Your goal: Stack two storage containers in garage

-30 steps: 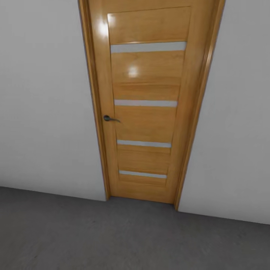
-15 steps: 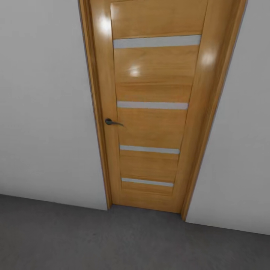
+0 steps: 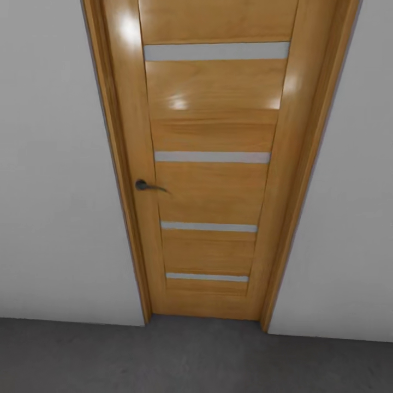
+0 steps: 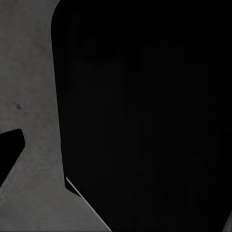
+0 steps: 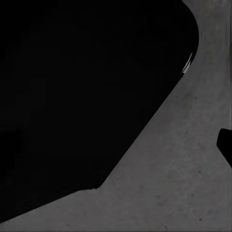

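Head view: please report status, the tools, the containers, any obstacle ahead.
Tools: state cannot be told. Closed door dead ahead, handle on its left side. Grey concrete floor below.

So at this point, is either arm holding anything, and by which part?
It cannot be told. The head view shows a closed wooden door and grey floor; both wrist views show a black shape over that floor, with no jaws or bin recognisable.

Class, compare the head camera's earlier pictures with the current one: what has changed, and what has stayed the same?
The whole picture has shifted, so the camera moved, not the things. The orange-wood door now looks larger and more centred, its handle sits lower and further left, and less grey concrete floor shows, which suggests the robot drew closer. The door is shut as before, and the white walls are unchanged.
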### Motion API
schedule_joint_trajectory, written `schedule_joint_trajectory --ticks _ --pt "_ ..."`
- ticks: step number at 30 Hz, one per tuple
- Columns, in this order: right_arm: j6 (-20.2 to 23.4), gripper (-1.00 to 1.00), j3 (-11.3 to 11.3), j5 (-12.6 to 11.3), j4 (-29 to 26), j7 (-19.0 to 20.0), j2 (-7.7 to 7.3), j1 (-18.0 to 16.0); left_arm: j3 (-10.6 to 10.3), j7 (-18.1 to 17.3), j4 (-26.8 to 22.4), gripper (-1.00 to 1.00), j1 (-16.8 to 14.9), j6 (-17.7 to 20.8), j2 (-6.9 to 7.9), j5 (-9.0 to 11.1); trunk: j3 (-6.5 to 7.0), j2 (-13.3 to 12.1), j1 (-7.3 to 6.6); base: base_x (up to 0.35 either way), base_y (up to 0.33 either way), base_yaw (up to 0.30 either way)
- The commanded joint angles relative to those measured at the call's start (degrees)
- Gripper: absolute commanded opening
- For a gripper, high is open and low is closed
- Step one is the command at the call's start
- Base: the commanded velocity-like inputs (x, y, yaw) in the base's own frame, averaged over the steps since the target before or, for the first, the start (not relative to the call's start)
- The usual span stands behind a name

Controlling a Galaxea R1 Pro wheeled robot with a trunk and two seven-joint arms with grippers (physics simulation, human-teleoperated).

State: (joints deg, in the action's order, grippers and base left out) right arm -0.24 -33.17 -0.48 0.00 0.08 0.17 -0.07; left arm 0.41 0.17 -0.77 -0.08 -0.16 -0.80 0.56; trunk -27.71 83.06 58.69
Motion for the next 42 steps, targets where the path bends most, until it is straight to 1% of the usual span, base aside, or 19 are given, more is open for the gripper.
schedule_joint_trajectory --ticks 1,17,23,35,42 --pt "0.0 1.00 -0.1 -0.1 0.0 0.0 0.00 0.0 0.0 0.0 0.0 1.00 0.0 0.0 0.00 0.1 -0.04 0.0 0.03 0.322 0.120 -0.190" --pt "0.0 1.00 -0.1 -0.1 0.0 0.0 0.00 0.0 0.0 0.0 0.0 1.00 0.0 0.0 0.01 0.1 -0.04 0.0 0.03 0.322 0.118 -0.023" --pt "0.0 1.00 -0.1 -0.1 0.0 0.0 0.00 0.0 0.0 0.0 0.0 1.00 0.0 -0.1 0.01 0.0 -0.04 0.0 0.03 0.301 0.044 0.000" --pt "0.0 1.00 -0.1 -0.1 0.0 0.0 0.00 0.0 0.0 0.1 0.0 1.00 0.0 -0.1 -0.01 0.0 -0.04 0.0 0.03 0.037 0.001 0.000" --pt "0.0 1.00 -0.1 -0.1 0.0 0.0 0.00 0.0 0.0 0.0 0.0 1.00 0.0 -0.1 0.00 0.0 -0.04 0.0 0.03 0.251 0.000 0.000"
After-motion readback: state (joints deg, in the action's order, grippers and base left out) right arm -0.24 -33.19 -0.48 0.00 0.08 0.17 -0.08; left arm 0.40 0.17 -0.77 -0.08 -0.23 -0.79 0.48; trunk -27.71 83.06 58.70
